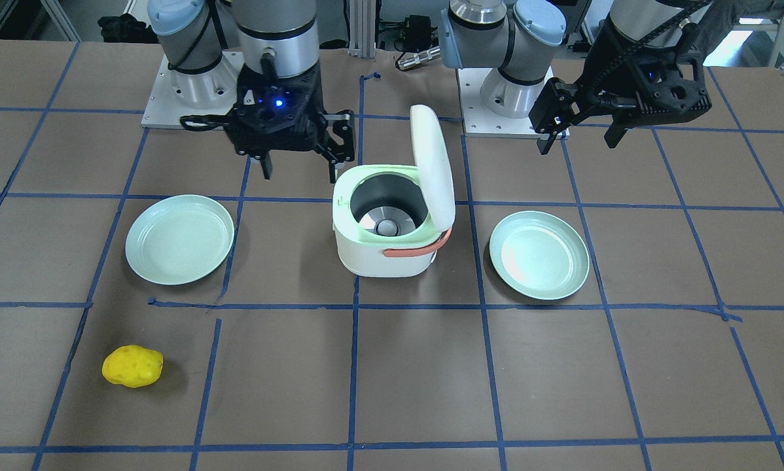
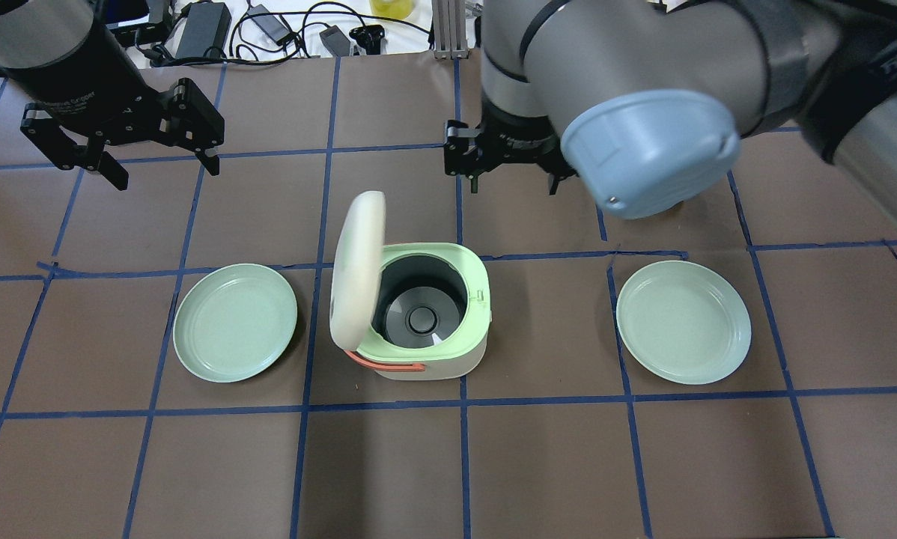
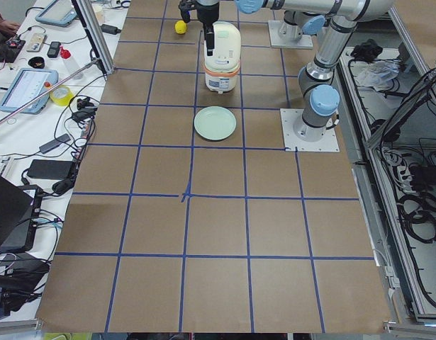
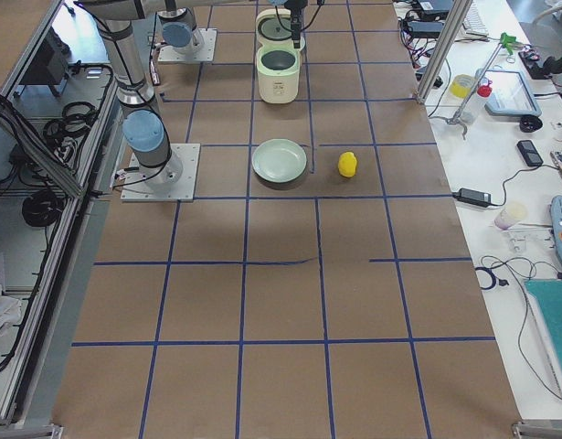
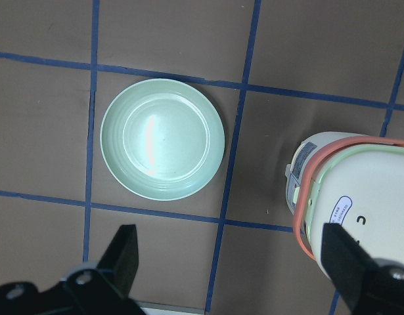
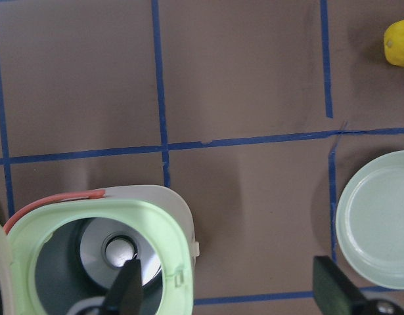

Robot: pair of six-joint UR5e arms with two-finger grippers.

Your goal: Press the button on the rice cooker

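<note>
The white rice cooker [image 2: 418,329] with a pale green rim and an orange handle stands mid-table, its lid [image 2: 355,269] swung up and open, the inner well empty. A small button tab [image 2: 483,297] sits on the rim's side toward my right arm; it also shows in the right wrist view [image 6: 196,248]. My right gripper [image 2: 514,187] is open and empty, hovering high, to the right of the cooker. My left gripper [image 2: 165,176] is open and empty, high and well off to the left [image 1: 576,146]. The left wrist view shows the cooker's side [image 5: 349,197].
Two pale green plates flank the cooker, one on my left [image 2: 235,322] and one on my right [image 2: 683,322]. A yellow lumpy object [image 1: 132,366] lies far out on my right side. Blue tape lines grid the brown tabletop.
</note>
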